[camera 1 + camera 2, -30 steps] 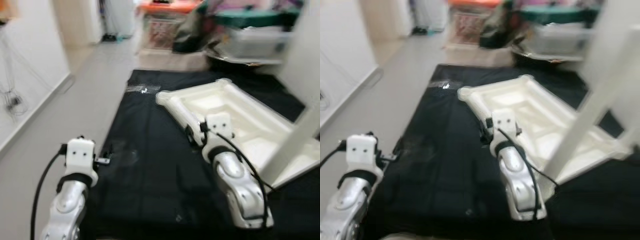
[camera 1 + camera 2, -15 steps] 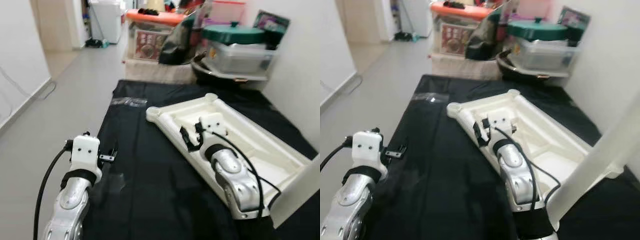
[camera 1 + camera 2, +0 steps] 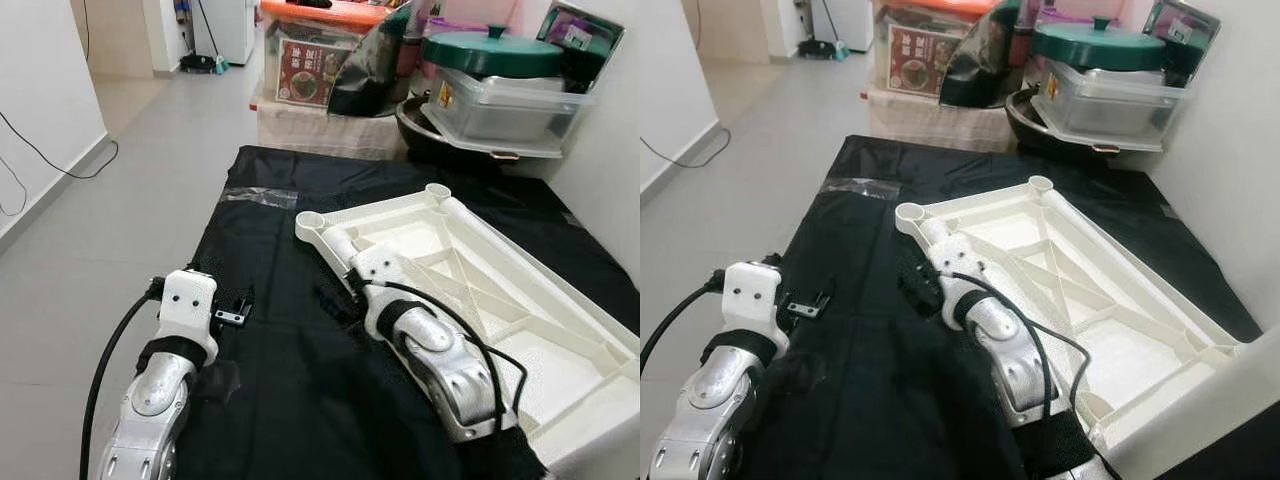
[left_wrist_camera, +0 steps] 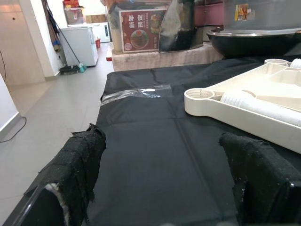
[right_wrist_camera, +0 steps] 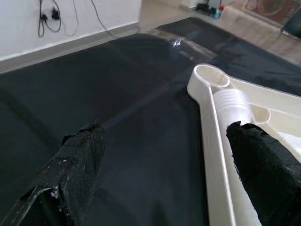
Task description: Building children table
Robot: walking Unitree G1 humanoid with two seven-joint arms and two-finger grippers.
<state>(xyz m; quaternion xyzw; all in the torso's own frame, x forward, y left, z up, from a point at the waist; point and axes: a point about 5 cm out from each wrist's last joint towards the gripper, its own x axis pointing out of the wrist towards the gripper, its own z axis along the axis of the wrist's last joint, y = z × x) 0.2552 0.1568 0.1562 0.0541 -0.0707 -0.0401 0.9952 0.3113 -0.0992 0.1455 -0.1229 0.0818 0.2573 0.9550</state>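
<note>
From the left eye view, a white plastic children's tabletop (image 3: 480,290) lies upside down on a black sheet (image 3: 290,380) spread over a work table, ribs and round leg sockets facing up. A white table leg (image 3: 345,248) lies inside it along the rim, near the corner socket (image 3: 310,218). The right claw (image 3: 340,300) sits low at that rim, just beside the leg. The left claw (image 3: 235,312) hovers over the sheet, well apart from the tabletop. A clear plastic bag (image 3: 258,197) lies on the sheet's far part; beyond stand a storage box with a green lid (image 3: 500,80) and an orange-lidded box (image 3: 320,55).

The right eye view shows the same layout, with another white leg (image 3: 1200,410) slanting across the near right corner.

In the left wrist view, the left claw's two padded fingers (image 4: 80,165) stand wide apart, holding nothing.

In the right wrist view, the right claw's fingers (image 5: 75,160) are spread wide and empty, one over the sheet, the other over the tabletop rim beside the leg's threaded end (image 5: 230,101).
</note>
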